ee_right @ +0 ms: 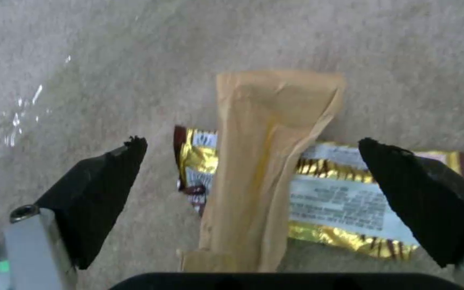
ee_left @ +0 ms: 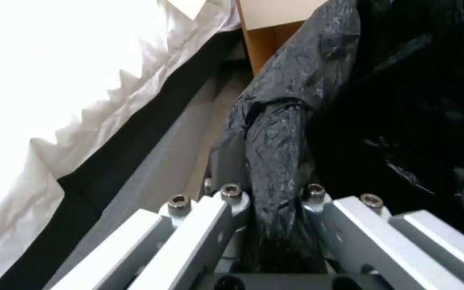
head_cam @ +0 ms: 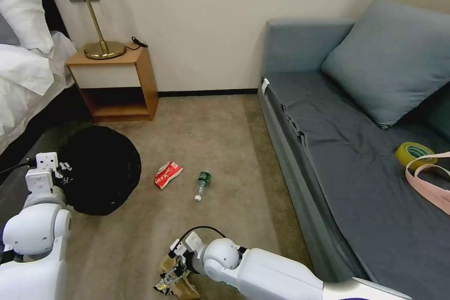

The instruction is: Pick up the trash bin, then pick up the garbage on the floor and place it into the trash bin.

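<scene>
Beside the grey sofa [head_cam: 328, 150], your right gripper [ee_right: 251, 177] hangs spread over tan crumpled paper [ee_right: 264, 161] lying across a shiny gold wrapper [ee_right: 344, 201]. Your left gripper [ee_left: 272, 197] pinches the black-bagged round bin's [head_cam: 101, 168] rim. Closing may catch only paper, leaving the wrapper.

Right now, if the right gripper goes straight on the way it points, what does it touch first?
Probably the tan paper, centred between the open right gripper fingers and lying over the shiny snack wrapper on the carpet; depth is unclear.

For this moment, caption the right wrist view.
Open right gripper poised over tan paper lying across a gold snack wrapper on carpet.
</scene>
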Tool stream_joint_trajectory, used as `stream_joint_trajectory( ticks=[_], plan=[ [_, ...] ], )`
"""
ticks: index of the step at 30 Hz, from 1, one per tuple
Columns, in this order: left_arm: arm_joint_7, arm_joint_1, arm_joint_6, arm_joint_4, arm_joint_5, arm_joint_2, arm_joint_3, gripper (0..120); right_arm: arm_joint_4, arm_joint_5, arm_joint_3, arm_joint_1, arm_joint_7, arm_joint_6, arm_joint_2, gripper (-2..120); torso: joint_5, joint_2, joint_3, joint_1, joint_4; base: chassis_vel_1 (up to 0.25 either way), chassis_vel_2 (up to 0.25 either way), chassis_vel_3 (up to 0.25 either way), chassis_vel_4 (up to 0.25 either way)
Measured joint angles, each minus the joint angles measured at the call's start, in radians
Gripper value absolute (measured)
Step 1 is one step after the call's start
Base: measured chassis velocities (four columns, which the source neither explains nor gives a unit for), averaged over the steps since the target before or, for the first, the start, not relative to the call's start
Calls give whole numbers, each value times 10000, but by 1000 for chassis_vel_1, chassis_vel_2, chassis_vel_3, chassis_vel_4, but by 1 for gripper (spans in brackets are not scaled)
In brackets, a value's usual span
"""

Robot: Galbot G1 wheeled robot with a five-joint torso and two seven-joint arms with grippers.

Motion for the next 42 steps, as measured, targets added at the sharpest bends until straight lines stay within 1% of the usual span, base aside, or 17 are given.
stream_joint_trajectory(
  ticks=[15,18,20,21,23,24,26,28,30,32,34,35,37,38,39,41,42],
  plan=[
    [35,213,-65,-56,18,-164,-23,4,-571,-639,-238,-128,-183,-91,101,100,0,0,-1,0,1,0,0,0,0],
    [46,221,-67,-67,19,-187,-7,4,-755,-884,-220,-165,-229,-218,131,94,0,0,-1,-1,0,0,0,0,0],
    [51,221,-79,-72,23,-200,0,4,-851,-1022,-155,-194,-301,-245,142,83,0,1,-1,-1,0,0,0,0,0],
    [51,221,-79,-72,23,-200,0,4,-851,-1022,-155,-194,-301,-245,142,83,0,1,-1,-1,0,0,0,0,0],
    [57,222,-96,-71,29,-216,5,4,-882,-1073,-104,-222,-351,-247,141,74,0,0,-1,0,0,0,0,0,0],
    [57,222,-96,-71,29,-216,5,4,-882,-1073,-104,-222,-351,-247,141,74,0,0,-1,0,0,0,0,0,0],
    [65,239,-112,-71,35,-248,7,4,-902,-1142,-64,-261,-418,-240,133,61,0,0,-1,0,0,0,0,0,0],
    [68,250,-116,-69,39,-257,8,4,-907,-1158,-50,-273,-432,-234,132,58,0,0,-1,0,0,0,0,0,0],
    [81,287,-133,-69,51,-269,6,4,-909,-1176,-9,-294,-454,-218,132,47,0,1,0,-1,0,0,0,0,0],
    [87,296,-139,-69,55,-268,3,4,-909,-1178,-5,-297,-460,-215,132,43,0,0,0,0,0,0,0,0,0],
    [106,323,-145,-70,59,-269,-8,4,-896,-1179,20,-301,-467,-199,130,33,0,0,-1,0,0,0,0,0,0],
    [106,323,-145,-70,59,-269,-8,4,-896,-1179,20,-301,-467,-199,130,33,0,0,-1,0,0,0,0,0,0],
    [120,349,-156,-74,62,-269,-18,4,-878,-1181,86,-301,-468,-189,130,23,0,0,-1,0,0,0,0,0,0],
    [120,349,-156,-74,62,-269,-18,4,-878,-1181,86,-301,-468,-189,130,23,0,0,-1,0,0,0,0,0,0],
    [135,373,-172,-74,64,-269,-26,4,-856,-1182,160,-293,-473,-185,131,16,0,0,-1,0,0,0,0,0,0],
    [170,429,-202,-75,70,-267,-44,4,-803,-1185,289,-260,-490,-180,124,7,0,1,-1,-1,0,0,0,0,0],
    [170,429,-202,-75,70,-267,-44,4,-803,-1185,289,-260,-490,-180,124,7,0,1,-1,-1,0,0,0,0,0]
  ],
)
